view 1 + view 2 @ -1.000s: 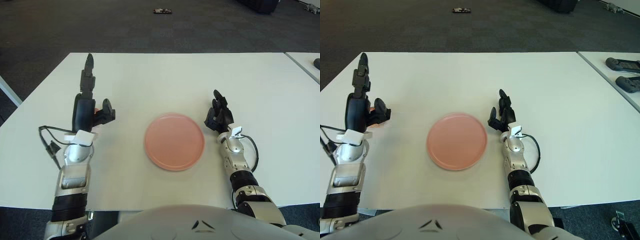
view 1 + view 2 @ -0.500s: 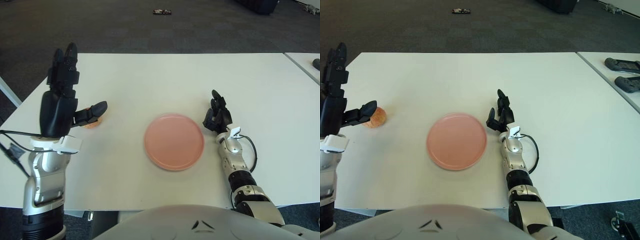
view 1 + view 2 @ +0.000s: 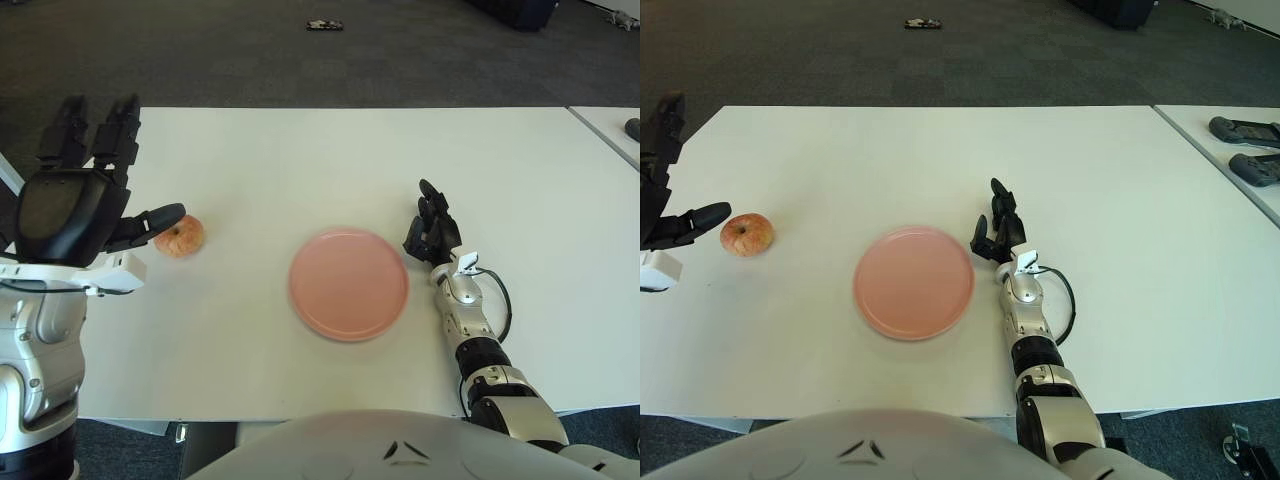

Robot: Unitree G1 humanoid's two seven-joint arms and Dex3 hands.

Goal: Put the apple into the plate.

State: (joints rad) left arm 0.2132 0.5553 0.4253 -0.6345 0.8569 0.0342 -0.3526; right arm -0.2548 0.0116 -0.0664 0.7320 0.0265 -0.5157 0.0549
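Observation:
A red-yellow apple (image 3: 180,237) sits on the white table (image 3: 330,160), left of the pink plate (image 3: 348,283). My left hand (image 3: 85,200) is raised above the table's left side with its fingers spread, its thumb tip close to the apple's left side but holding nothing. The plate is bare. My right hand (image 3: 432,228) shows just right of the plate with its fingers loosely upright, holding nothing.
Dark carpet surrounds the table. A second white table (image 3: 1230,140) at the right edge carries two dark controllers (image 3: 1248,128). A small dark object (image 3: 325,22) lies on the floor far back. A cable (image 3: 498,300) loops by my right wrist.
My left hand has turned and shifted a little to the left, fingers still spread; the apple is now fully uncovered. The right hand has barely moved.

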